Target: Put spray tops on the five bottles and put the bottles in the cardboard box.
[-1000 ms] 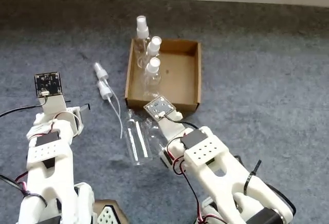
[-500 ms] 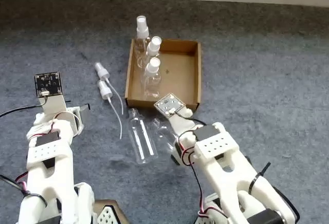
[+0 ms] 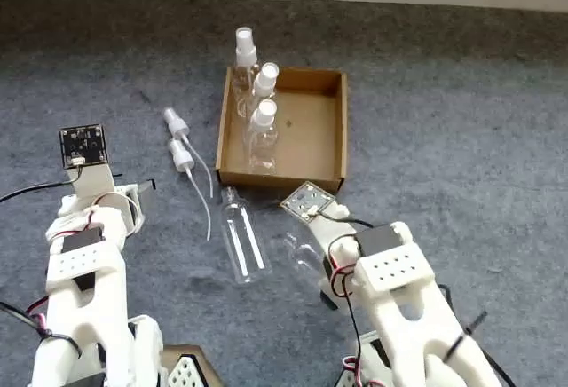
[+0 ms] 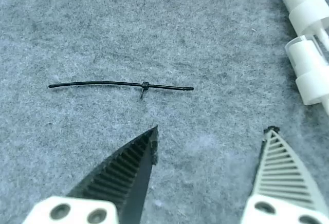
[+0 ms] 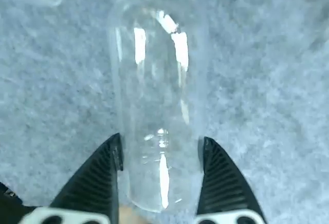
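pinching the base end of a bare bottle (image 5: 154,80), the right hand (image 5: 161,141) has one finger pressed to each side of the clear wall, with the neck pointing away from the wrist. from above, this bottle sits just short of the near wall of the cardboard box (image 3: 340,130); whether it rests on the grey worktop (image 3: 444,94) or is lifted cannot be told. a second bare bottle (image 3: 241,238) lies beside it. the left hand (image 4: 212,129) hangs spread and empty over a black cable tie (image 4: 121,84), with the two loose spray tops (image 4: 308,70) just beside it. three capped bottles (image 3: 263,130) lie along one wall of the box. step in hand, as judged: moving the bottle aside to the right. a grip this low leaves the neck free, which suits capping later. the thin wall would likely dent or slip under a hard squeeze, so moderate pressure and a steady, raised neck should help the long dip tube thread in.
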`<action>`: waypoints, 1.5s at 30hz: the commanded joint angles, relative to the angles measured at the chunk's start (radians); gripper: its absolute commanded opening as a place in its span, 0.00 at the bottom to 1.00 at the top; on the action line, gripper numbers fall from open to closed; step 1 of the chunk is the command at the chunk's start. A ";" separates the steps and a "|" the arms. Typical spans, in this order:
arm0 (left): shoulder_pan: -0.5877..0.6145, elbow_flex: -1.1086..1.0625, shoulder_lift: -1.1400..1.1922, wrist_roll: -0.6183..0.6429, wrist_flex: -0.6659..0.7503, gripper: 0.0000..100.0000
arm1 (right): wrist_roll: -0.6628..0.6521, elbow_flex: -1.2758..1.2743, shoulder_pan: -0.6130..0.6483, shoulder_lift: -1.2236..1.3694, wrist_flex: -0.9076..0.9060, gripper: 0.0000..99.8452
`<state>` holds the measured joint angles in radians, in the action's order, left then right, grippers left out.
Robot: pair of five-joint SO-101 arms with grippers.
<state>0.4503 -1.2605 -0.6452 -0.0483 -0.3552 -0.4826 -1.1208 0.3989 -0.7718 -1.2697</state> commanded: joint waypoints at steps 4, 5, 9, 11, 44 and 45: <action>-0.012 -0.004 -0.002 0.003 0.021 0.29 | 0.061 0.275 -0.022 -0.430 -0.326 0.00; -0.012 -0.004 -0.002 0.003 0.021 0.29 | 0.060 0.329 -0.058 -0.450 -0.364 0.00; -0.010 -0.005 -0.002 0.003 0.021 0.29 | -0.018 0.496 -0.302 -0.400 -0.364 0.00; -0.010 -0.007 -0.002 0.003 0.021 0.29 | -0.046 0.504 -0.452 -0.306 -0.286 0.00; -0.015 -0.008 -0.004 0.002 0.021 0.29 | -0.216 0.834 -0.799 0.977 0.117 0.04; -0.015 -0.008 -0.002 0.002 0.021 0.29 | -0.218 0.840 -0.799 0.977 0.117 0.07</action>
<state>0.4503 -1.2727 -0.6452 -0.0483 -0.3537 -0.6774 -0.3107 -0.3913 0.1979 -1.1577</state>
